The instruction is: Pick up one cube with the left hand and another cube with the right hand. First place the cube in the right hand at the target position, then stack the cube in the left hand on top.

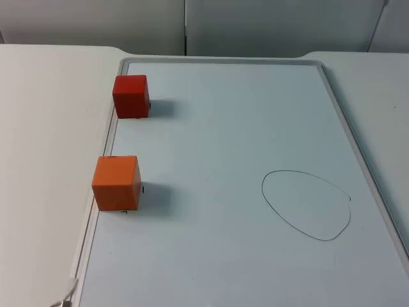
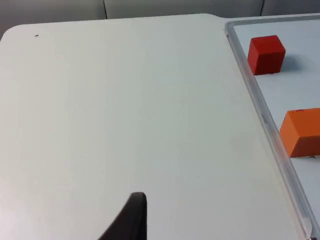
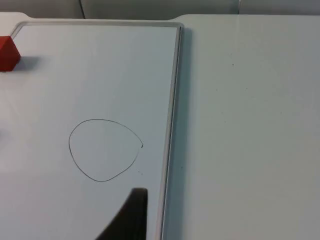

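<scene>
You have a white table (image 1: 38, 128) with a smooth, matte top, and on it lies a flat whiteboard (image 1: 223, 128) with a thin pale frame and rounded corners.

Along the board's left edge sit two cubes, both solid-looking with crisp edges and a matte finish. The orange cube (image 1: 116, 183) is the nearer one, resting just inside the frame. The red cube (image 1: 131, 96) sits farther back along the same edge, well apart from the orange one. Each stands flat on one face and casts a soft shadow to its right.

Toward the right of the board you see a circle (image 1: 307, 204) drawn in a thin dark line, an uneven, egg-like loop, with bare board inside it. Neither cube is near it.

In the left wrist view, the left gripper (image 2: 131, 220) shows as one black fingertip over bare table, outside the board's frame, with both cubes beyond it. It touches nothing. You cannot tell whether its jaws are spread or closed.

In the right wrist view, the right gripper (image 3: 131, 217) shows one black fingertip over the board, just inside the right frame and near the circle. It holds nothing you can see, and its jaw opening cannot be told either.
</scene>
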Tool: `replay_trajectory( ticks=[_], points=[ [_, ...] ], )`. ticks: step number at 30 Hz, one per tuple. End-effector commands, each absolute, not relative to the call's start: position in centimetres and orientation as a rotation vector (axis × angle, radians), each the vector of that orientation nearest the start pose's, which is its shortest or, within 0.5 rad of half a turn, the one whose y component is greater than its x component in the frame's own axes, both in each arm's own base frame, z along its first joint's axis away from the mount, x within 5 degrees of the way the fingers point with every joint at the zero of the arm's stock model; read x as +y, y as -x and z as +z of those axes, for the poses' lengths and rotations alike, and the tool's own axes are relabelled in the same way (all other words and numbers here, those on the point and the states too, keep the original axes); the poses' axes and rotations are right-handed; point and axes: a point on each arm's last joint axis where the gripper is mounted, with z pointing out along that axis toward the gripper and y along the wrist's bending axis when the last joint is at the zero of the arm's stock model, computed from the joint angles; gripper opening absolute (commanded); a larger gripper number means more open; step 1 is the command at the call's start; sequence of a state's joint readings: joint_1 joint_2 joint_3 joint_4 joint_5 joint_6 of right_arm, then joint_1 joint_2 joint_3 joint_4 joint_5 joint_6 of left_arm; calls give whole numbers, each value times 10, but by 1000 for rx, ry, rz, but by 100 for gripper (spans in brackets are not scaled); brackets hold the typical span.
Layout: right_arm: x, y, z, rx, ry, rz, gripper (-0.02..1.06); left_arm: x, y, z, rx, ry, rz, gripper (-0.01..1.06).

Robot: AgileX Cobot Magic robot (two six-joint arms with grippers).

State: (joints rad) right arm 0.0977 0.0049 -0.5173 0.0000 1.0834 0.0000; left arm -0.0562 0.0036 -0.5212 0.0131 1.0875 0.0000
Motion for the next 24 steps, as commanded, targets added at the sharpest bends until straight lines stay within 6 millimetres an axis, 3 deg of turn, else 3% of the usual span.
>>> replay_trajectory(
  ticks=[1, 5, 8, 10, 14, 15, 18, 19, 23, 24],
  points=[
    [-1, 7, 279, 2051, 92, 56, 105, 0, 8, 283, 2024, -49, -37, 105],
    [-1, 7, 279, 2051, 92, 56, 105, 0, 8, 298, 1914, -46, -40, 105],
    [-1, 7, 279, 2051, 92, 56, 105, -1, -8, 319, 1833, -44, -53, 105],
    [-1, 7, 279, 2051, 92, 56, 105, -2, -12, 321, 1829, -43, -59, 105],
    [-1, 7, 279, 2051, 92, 56, 105, -8, -51, 359, 1777, -33, -139, 105],
    [-1, 7, 279, 2051, 92, 56, 105, -8, -51, 359, 1777, -33, -139, 105],
    [-1, 7, 279, 2051, 92, 56, 105, -12, -85, 384, 1766, -83, -129, 104],
    [-1, 7, 279, 2051, 92, 56, 105, -12, -85, 384, 1766, -83, -129, 104],
    [-1, 7, 279, 2051, 92, 56, 105, -22, -146, 415, 1785, -151, -179, 104],
    [-1, 7, 279, 2051, 92, 56, 105, -22, -146, 415, 1785, -151, -179, 104]
  ],
)
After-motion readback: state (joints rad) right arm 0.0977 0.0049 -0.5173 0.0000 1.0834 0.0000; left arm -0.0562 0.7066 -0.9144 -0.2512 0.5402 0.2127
